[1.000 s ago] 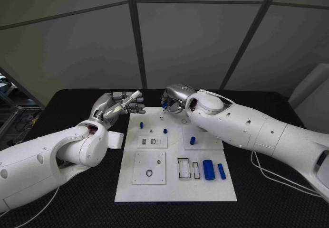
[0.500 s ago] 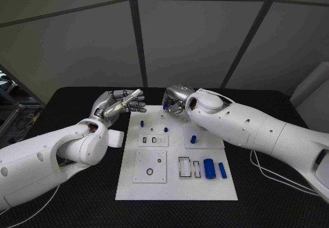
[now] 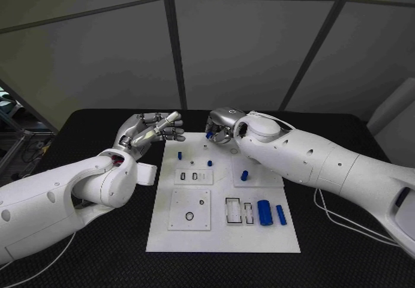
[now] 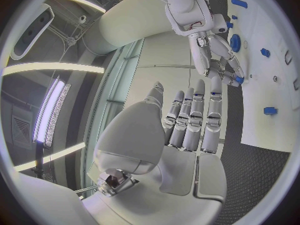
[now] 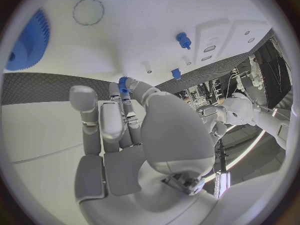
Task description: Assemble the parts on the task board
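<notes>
**Right hand pinches a blue part at the board's far edge**

Little has moved since a second ago: left hand (image 3: 154, 133) stays raised beside the task board (image 3: 223, 237), fingers (image 4: 195, 116) straight, holding nothing. Right hand (image 3: 221, 127) pinches a small blue part (image 5: 123, 83) above the board's far edge.

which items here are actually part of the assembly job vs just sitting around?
In the job: task board; small blue part pinched in the right hand; blue gear; two blue cylinders; blue pegs standing in the board.

Just around: left hand, holding nothing; black table; grey wall panels.
</notes>
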Motion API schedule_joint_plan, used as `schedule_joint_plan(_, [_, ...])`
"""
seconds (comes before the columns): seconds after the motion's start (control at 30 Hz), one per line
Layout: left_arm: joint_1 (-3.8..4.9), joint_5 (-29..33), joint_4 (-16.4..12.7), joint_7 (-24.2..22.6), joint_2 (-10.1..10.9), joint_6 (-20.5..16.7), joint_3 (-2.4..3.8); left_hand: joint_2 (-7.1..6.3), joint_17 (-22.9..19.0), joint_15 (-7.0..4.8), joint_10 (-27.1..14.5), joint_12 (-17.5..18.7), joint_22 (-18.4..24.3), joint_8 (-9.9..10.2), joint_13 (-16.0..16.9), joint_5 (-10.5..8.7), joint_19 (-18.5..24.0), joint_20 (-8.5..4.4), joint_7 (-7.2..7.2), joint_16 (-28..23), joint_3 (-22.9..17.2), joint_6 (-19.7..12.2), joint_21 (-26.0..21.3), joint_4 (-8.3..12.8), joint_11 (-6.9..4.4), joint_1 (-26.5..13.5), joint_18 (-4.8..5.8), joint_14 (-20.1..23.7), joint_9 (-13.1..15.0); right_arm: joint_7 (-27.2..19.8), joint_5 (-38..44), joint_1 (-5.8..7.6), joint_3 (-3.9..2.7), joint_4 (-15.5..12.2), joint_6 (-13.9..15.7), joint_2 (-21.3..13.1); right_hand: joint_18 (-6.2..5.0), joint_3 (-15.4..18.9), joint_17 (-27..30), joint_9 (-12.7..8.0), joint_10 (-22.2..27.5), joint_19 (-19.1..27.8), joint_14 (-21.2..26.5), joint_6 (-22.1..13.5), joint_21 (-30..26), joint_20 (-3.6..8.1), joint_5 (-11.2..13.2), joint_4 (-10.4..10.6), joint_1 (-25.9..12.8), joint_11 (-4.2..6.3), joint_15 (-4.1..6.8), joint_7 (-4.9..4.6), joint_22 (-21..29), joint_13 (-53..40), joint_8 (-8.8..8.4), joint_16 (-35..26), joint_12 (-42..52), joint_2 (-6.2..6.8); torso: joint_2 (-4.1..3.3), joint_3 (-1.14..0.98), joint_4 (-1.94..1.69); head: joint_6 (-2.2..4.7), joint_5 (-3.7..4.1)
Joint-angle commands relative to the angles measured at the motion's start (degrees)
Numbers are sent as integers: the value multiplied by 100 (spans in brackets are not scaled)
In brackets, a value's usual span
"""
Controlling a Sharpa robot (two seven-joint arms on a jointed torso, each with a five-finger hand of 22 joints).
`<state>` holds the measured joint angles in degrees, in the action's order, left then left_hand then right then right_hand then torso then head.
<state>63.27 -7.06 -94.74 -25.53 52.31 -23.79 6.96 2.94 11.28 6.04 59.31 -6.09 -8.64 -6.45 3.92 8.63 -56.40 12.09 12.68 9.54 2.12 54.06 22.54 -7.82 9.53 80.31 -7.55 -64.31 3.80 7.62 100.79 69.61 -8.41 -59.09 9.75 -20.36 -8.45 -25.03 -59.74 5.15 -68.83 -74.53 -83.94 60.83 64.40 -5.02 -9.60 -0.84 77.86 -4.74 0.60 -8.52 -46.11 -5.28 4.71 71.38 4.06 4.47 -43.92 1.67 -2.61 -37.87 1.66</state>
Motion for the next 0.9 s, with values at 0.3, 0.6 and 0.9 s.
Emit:
schedule_joint_plan(0.3, [16,-35,-12,-29,1,76,6,26,5,38,4,33,5,19,-7,-18,-15,8,28,-26,-38,-8,-31,-7,13,-26,-289,18,-5,-42,13,5,15,85,-235,72,85,7,-79,-50,371,97,-177,-222,55,-99,196,85,-94,-78,-108,-58,3,66,-98,110,-50,148,-3,7,-2,-13,-18])
schedule_joint_plan(0.6, [19,-35,-6,-27,2,77,6,26,5,38,4,33,5,19,-7,-18,-15,8,28,-26,-38,-8,-31,-7,13,-26,-289,18,-5,-47,13,5,26,79,-188,58,58,38,58,-83,576,198,-130,-398,-6,-132,214,103,-123,-114,-147,-80,118,105,-116,39,-48,217,-4,7,9,-19,-24])
schedule_joint_plan(0.9, [19,-34,-2,-18,33,80,6,26,5,38,4,33,5,19,-7,-18,-15,8,28,-26,-38,-8,-31,-7,13,-26,-289,18,-5,8,-23,3,28,-225,298,-204,-158,426,1295,-134,1609,935,322,-1113,-843,-228,272,101,-62,-264,-260,-47,1386,162,-111,-792,-10,291,3,-7,31,1,-48])
